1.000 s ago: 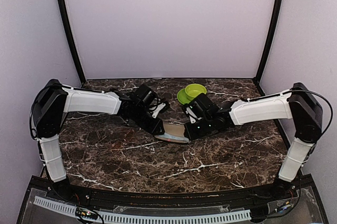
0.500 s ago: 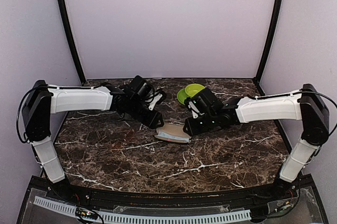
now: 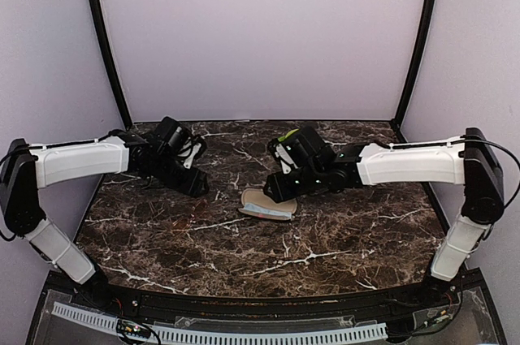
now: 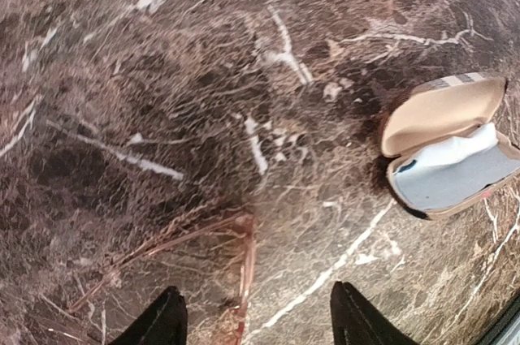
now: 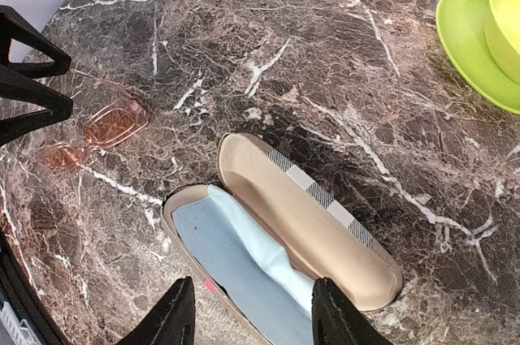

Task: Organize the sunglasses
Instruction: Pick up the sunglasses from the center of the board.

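Case [image 5: 284, 239] open, sunglasses [image 5: 97, 130] not in it: they lie on the table [image 5: 390, 118] at its 9 o'clock, apart. Left gripper [image 4: 253, 290] spread wide over them — contact unclear, probably none; right gripper [image 5: 252, 282] wide, empty, above case. Pick, stow, close: all left.

Amber sunglasses [image 5: 97, 132] lie near the open case [image 5: 302, 217].

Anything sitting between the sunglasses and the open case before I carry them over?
Nothing visible. Only bare marble lies between the sunglasses and the open case. The green plate sits beyond the case, on the side away from the sunglasses.
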`<state>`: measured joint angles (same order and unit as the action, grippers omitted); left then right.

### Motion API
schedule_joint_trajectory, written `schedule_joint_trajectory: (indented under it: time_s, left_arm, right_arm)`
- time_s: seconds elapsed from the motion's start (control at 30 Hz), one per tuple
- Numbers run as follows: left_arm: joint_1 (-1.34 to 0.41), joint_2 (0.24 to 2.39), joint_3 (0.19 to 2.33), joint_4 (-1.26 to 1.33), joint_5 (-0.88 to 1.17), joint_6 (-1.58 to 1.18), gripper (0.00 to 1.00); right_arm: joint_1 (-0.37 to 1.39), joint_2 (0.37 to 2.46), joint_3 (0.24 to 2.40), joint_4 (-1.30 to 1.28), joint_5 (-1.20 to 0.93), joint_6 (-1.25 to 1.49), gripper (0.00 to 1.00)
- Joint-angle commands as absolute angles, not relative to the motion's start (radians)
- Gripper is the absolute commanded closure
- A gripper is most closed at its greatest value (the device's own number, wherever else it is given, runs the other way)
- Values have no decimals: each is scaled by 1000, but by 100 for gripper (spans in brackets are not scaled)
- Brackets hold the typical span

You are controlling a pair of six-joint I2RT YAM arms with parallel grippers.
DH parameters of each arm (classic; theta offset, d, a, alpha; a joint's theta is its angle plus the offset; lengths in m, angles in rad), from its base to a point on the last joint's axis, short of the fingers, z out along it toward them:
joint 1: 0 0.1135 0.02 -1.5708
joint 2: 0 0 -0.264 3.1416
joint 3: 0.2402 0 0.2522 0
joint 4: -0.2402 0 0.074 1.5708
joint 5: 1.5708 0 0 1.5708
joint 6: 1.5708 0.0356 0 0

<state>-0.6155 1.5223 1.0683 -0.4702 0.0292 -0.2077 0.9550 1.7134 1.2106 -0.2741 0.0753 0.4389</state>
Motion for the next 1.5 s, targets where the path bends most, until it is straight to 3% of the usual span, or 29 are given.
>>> schedule_joint_trajectory:
  time_s: [0.0,0.27,0.73,1.17,1.47]
  left_arm:
    - [-548,1479,1014,-512,139,-256,37]
    - [-515,1507,943,-467,274,-271,37]
    - [-514,1566,922,-489,203,-219,42]
    - [-529,1615,915,-502,193,-210,64]
    - [-549,1645,922,-510,175,-193,71]
  right_arm:
    - [966,1746,1236,-245,71,420,50]
    - [966,1740,1193,-203,76,433,50]
    - [968,1751,1164,-171,57,455,50]
    - [969,1779,1179,-171,44,455,50]
    - [970,1786,1173,-167,38,456,51]
